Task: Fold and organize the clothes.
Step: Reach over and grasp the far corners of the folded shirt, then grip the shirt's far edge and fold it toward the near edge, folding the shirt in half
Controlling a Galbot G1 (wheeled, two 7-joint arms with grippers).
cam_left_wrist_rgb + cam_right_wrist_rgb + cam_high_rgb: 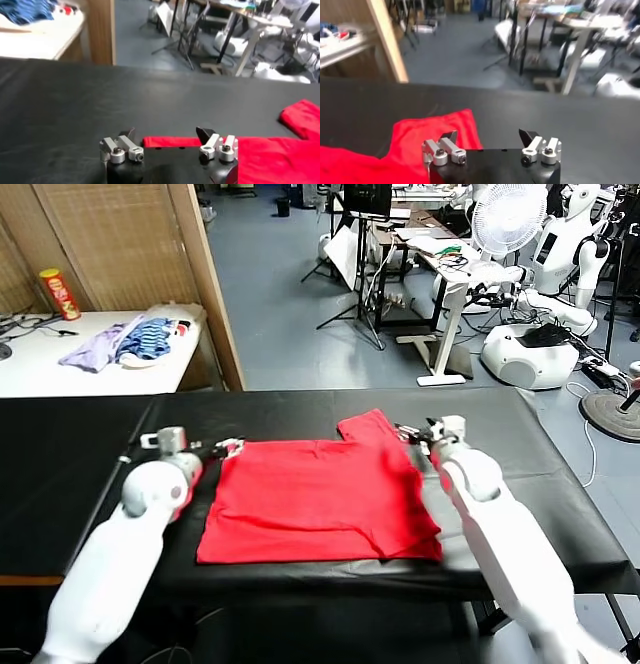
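Note:
The clothes are one red T-shirt [320, 494], lying flat on the black table [70, 464]. One short sleeve [370, 426] sticks out at its far right corner. My left gripper [232, 448] hovers open at the shirt's far left corner; in the left wrist view the gripper [166, 134] has the red edge [170, 141] just below its spread fingers. My right gripper [412, 432] is open beside the sleeve's outer edge. In the right wrist view that gripper [488, 136] has one finger over the red sleeve [432, 127] and the other over bare table. Neither holds anything.
A white side table [40, 364] at the back left carries purple and blue-striped garments [125, 342] and a tall can [60, 294]. A wooden panel [210, 294] stands beside it. Stands, a fan [505, 219] and other robots fill the floor beyond the black table.

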